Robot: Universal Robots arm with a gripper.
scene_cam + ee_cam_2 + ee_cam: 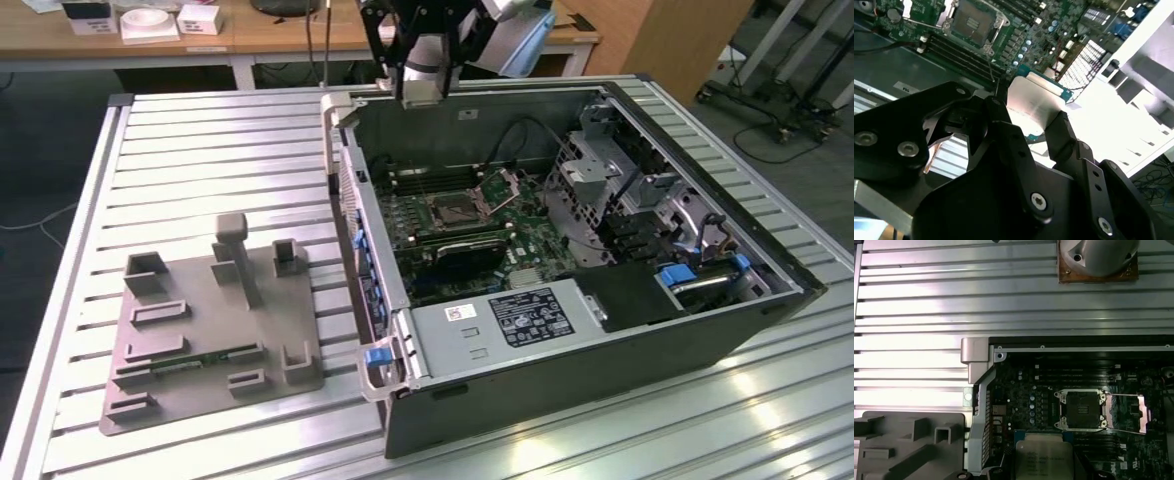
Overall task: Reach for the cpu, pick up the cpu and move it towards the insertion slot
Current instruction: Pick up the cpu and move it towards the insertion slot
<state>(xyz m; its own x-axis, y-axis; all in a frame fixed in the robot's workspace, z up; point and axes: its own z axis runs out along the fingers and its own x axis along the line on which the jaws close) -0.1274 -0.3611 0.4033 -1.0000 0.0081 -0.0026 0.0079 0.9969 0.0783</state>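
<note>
My gripper (422,78) hangs above the back wall of the open computer case (587,370), shut on the cpu (420,93). In the second wrist view the cpu (1034,97) is a flat silver square with a pale rim, clamped between the two black fingers (1004,130). The first wrist view shows the cpu (1044,457) over the green board. The insertion slot (458,210) lies lower in the case, a dark square framed in metal with its hinged bracket (503,188) flipped up. Both wrist views show the insertion slot (974,22) (1081,410) uncovered, a short way from the cpu.
A grey plastic tray (200,320) with raised recesses lies on the slatted metal table (200,150) at the exterior view's left, holding a thin green memory strip (200,362). The case walls, drive cage (627,190) and power supply (521,320) surround the board. A wooden desk (267,40) stands behind.
</note>
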